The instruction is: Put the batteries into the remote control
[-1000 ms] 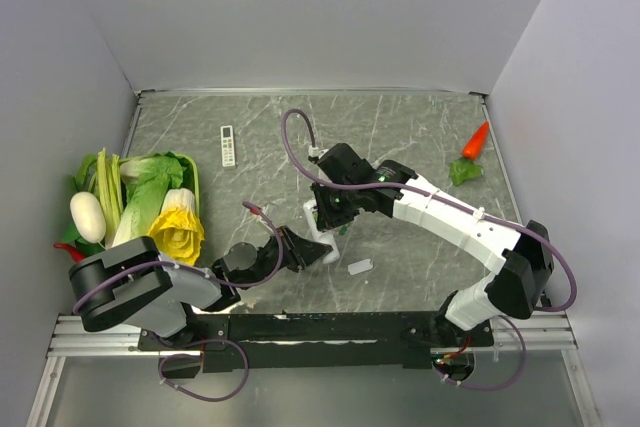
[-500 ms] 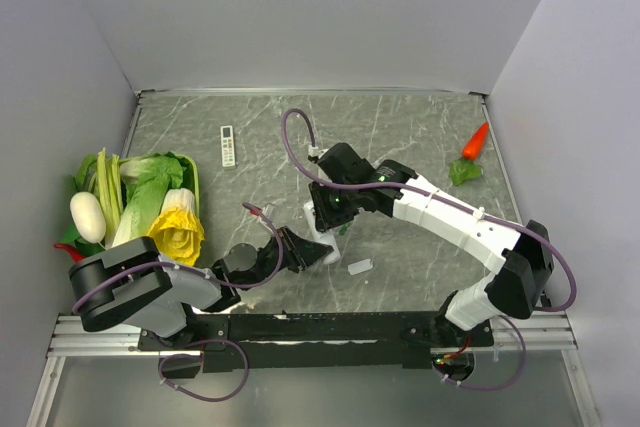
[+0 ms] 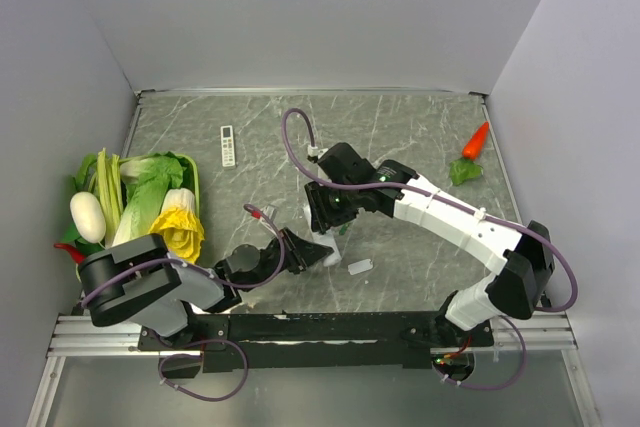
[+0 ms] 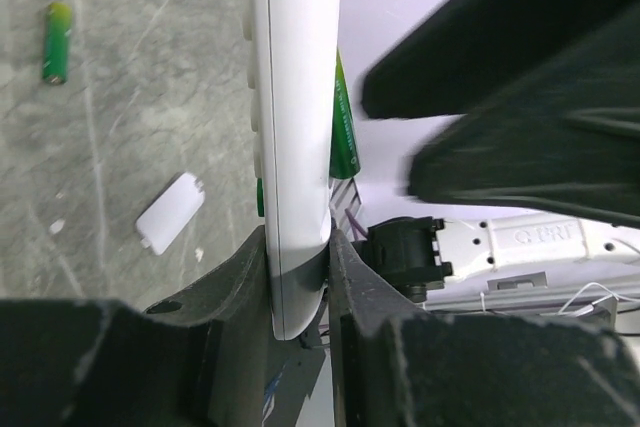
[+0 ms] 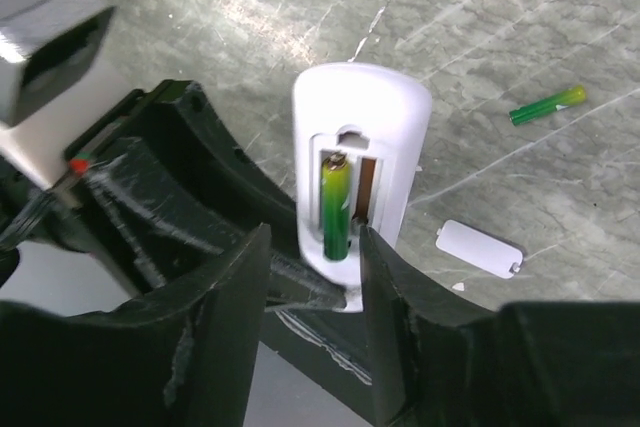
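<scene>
Remote control [image 5: 360, 112] clenched in left pincer [image 4: 298, 269], base hidden; right pincer [image 5: 313, 247] parted

Embossed lettering on the white arm link [image 4: 545, 237], illegible

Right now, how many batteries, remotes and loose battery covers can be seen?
Batteries: 2 (seated battery, loose battery)
Remotes: 2 (remote control, slim remote)
Battery cover: 1
Total: 5
</scene>
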